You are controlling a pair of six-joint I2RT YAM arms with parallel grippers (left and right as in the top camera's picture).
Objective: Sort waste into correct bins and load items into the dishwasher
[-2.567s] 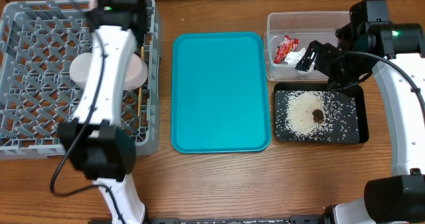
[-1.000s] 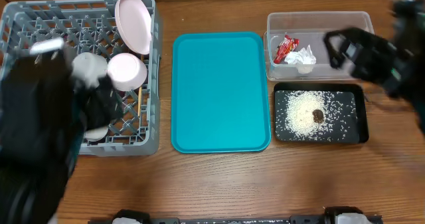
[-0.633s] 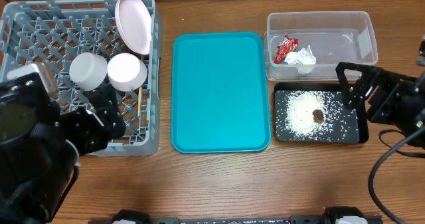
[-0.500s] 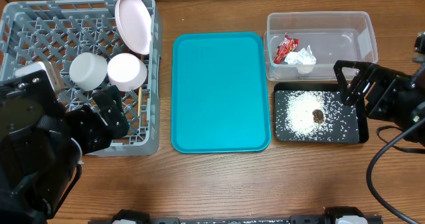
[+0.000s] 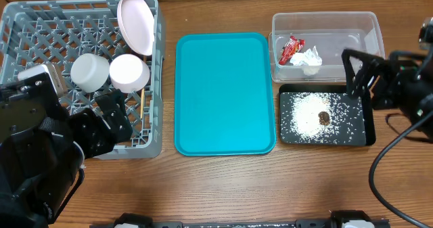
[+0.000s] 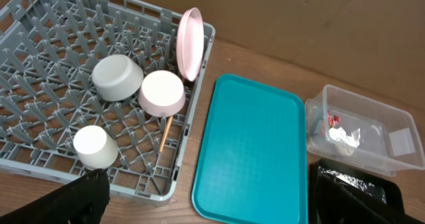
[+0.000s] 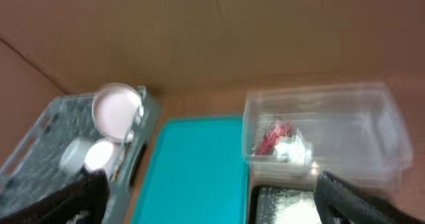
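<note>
The big square grey plastic dish rack is loaded. The round pinkish-white plate is stood on edge between pegs. The white bowl, small pinkish-white bowl and small white cup seem turned over, likely so water runs off. The red-and-white crumpled wrapper and crumpled white napkin are set in the clear plastic tub, and the loose white rice in the shallow black tray. The left gripper and right gripper are held wide and empty. A brown wooden table is underneath, and brown cardboard is seen behind.

Brown wooden table. Bears four things directly: at the left a grey dish rack; in the middle, just beside it, a flat teal tray; at the right a clear tub, with a black tray close in front of it.
</note>
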